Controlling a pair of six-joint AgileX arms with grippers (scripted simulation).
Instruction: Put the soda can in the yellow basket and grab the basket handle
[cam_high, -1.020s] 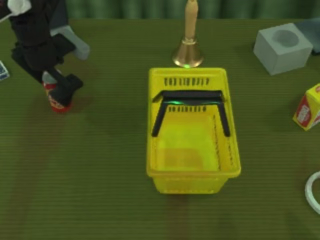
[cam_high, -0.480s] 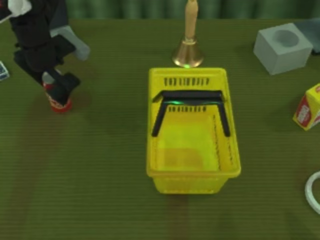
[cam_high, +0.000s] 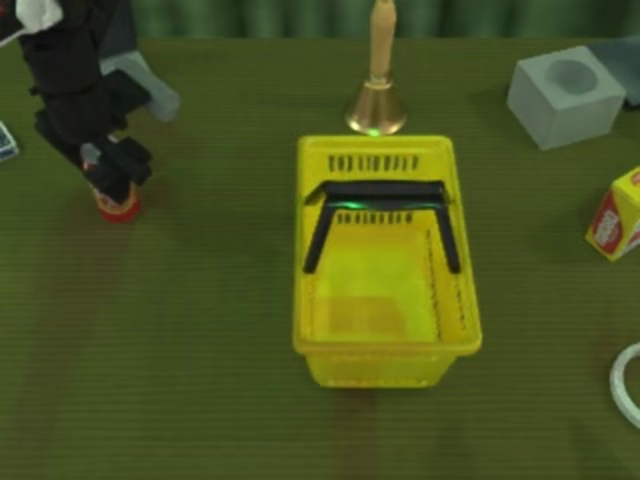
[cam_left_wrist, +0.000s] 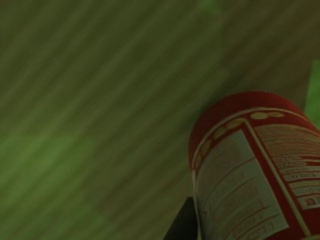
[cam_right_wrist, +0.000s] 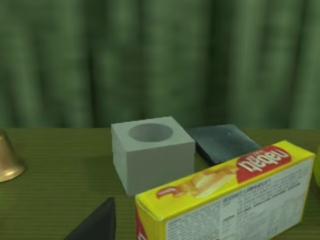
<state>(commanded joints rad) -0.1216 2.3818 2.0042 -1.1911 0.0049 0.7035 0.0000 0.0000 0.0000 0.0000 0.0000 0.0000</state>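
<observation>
The red soda can (cam_high: 117, 207) stands at the table's far left, mostly hidden under my left gripper (cam_high: 110, 178). In the left wrist view the soda can (cam_left_wrist: 250, 170) fills the lower right of the frame, with one dark finger (cam_left_wrist: 184, 225) pressed against its side; the gripper is shut on it. The yellow basket (cam_high: 386, 352) sits mid-table with nothing in it, and its black handle (cam_high: 380, 192) stands raised across the far end. My right gripper (cam_right_wrist: 150, 235) is parked out of the top view and open, with one finger (cam_right_wrist: 95, 224) showing.
A brass bell (cam_high: 376, 105) with a wooden grip stands just behind the basket. A grey block (cam_high: 566, 95) with a round hollow, a yellow-and-red carton box (cam_high: 616, 215) and a white ring (cam_high: 628, 385) lie along the right side. A dark flat pad (cam_right_wrist: 222, 142) lies beside the block.
My left gripper's fingers have drawn closer together around the can and the arm has shifted slightly toward the table's back. The basket and the other things have not moved.
</observation>
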